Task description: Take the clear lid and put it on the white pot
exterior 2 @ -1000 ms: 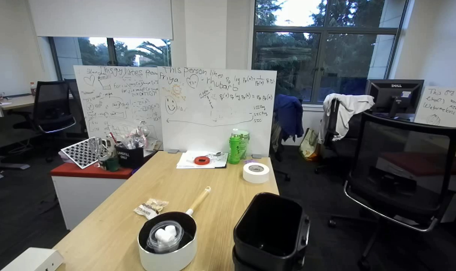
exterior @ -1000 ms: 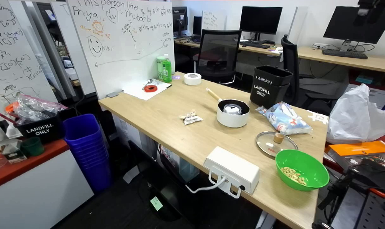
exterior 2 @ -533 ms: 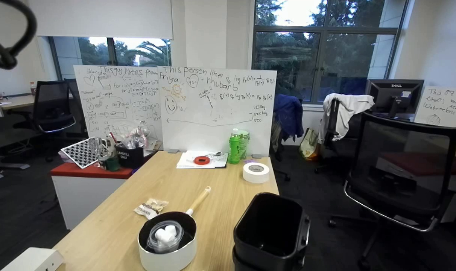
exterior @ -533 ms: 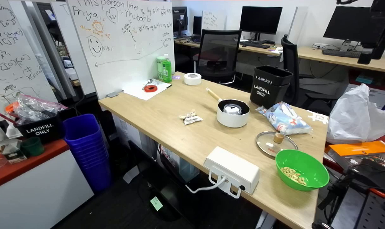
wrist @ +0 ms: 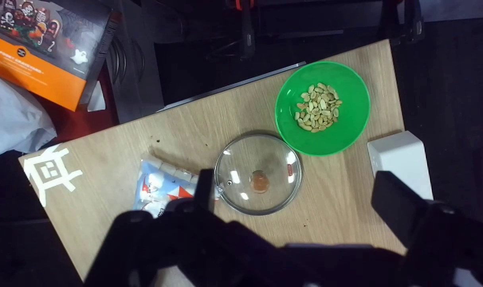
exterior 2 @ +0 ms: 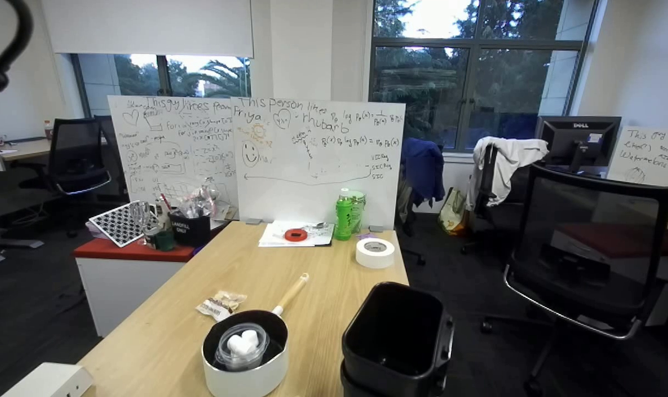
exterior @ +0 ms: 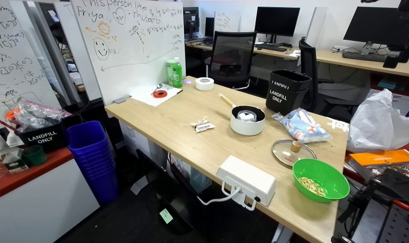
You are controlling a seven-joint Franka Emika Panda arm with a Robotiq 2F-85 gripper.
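The clear lid lies flat on the table, its wooden knob up. Its rim is close against the green bowl. The white pot stands further along the table, with a pale wooden handle and a clear cup of white pieces inside; it also shows in an exterior view. My gripper is high at the upper right edge there, well above the table. In the wrist view my gripper is open and empty; the lid shows below, nearer the left finger. The pot is mostly hidden by my gripper in the wrist view.
A white box sits at the table's near edge. A blue patterned bag lies beside the lid, and a black bin stands behind the pot. A small packet and a tape roll lie further off.
My gripper has come down into view at the upper right, then shifted slightly right. A black cable loop has appeared at the upper left of an exterior view. The lid and pot have not moved.
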